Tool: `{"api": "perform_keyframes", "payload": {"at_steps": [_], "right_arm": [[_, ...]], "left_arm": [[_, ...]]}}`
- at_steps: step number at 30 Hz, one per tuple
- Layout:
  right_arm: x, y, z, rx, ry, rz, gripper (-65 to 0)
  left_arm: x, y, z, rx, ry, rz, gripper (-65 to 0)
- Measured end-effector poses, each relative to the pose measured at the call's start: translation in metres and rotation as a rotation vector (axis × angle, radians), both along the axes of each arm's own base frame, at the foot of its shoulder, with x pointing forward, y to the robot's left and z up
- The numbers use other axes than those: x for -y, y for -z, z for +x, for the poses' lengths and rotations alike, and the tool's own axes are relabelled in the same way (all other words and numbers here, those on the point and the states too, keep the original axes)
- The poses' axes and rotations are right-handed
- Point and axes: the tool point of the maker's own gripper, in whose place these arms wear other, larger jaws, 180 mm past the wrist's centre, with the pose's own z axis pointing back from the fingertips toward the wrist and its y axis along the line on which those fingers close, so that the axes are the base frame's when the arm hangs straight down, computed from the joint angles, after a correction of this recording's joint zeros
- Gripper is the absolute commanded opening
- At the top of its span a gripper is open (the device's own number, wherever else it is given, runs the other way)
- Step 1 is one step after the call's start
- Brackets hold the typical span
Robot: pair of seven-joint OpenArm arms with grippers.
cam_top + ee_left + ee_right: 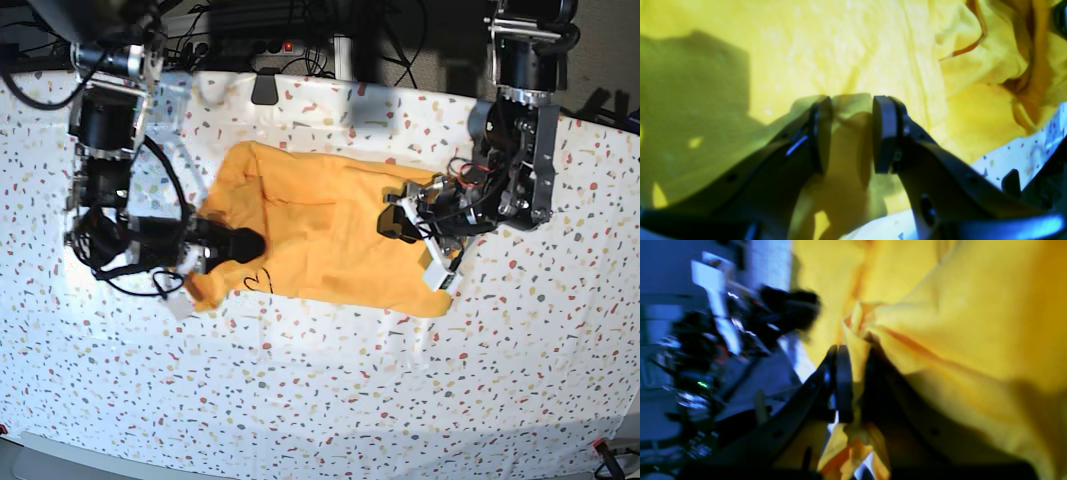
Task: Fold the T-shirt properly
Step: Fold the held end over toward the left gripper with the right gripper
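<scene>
Orange-yellow cotton of the T-shirt [330, 240] is lying rumpled on the speckled table [320, 390], the right gripper [855, 383] pinching its edge, the left gripper [851, 133] hovering part-open over it

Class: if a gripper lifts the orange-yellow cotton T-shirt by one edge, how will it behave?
The orange-yellow cotton T-shirt is probably floppy: it bunches where the right gripper pinches it. Likely light, since thin folds drape. It should sag, not hold shape.
</scene>
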Motion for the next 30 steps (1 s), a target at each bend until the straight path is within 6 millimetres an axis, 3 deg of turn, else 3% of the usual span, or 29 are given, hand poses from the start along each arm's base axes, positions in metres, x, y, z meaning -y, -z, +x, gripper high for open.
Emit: {"api": "perform_keyframes", "payload": {"at_steps": [10, 14, 19, 25, 27, 30], "right_arm": [[-0.118, -0.055, 0.022, 0.092, -0.1, 0.235, -65.0], [-0.15, -0.062, 0.022, 0.099, -0.144, 0.224, -65.0], [-0.144, -0.044, 0.026, 0.09, -0.117, 0.127, -65.0], [-0.142, -0.043, 0.029, 0.096, -0.103, 0.118, -65.0], [-0.143, -0.044, 0.029, 0.096, -0.103, 0.121, -65.0], [-0.142, -0.044, 0.029, 0.097, -0.102, 0.12, -65.0]], "left_arm": [[0.0, 0.0, 0.0, 0.0, 0.0, -0.001, -44.8], [0.0, 0.0, 0.0, -0.002, 0.001, -0.001, -44.8], [-0.007, -0.006, -0.007, -0.048, 0.066, 0.079, -44.8], [-0.013, -0.06, 0.003, 0.122, 0.102, 0.106, -44.8], [-0.026, -0.072, 0.012, 0.195, 0.089, 0.179, -44.8], [-0.068, -0.069, 0.032, 0.242, -0.051, 0.337, -44.8]]}}
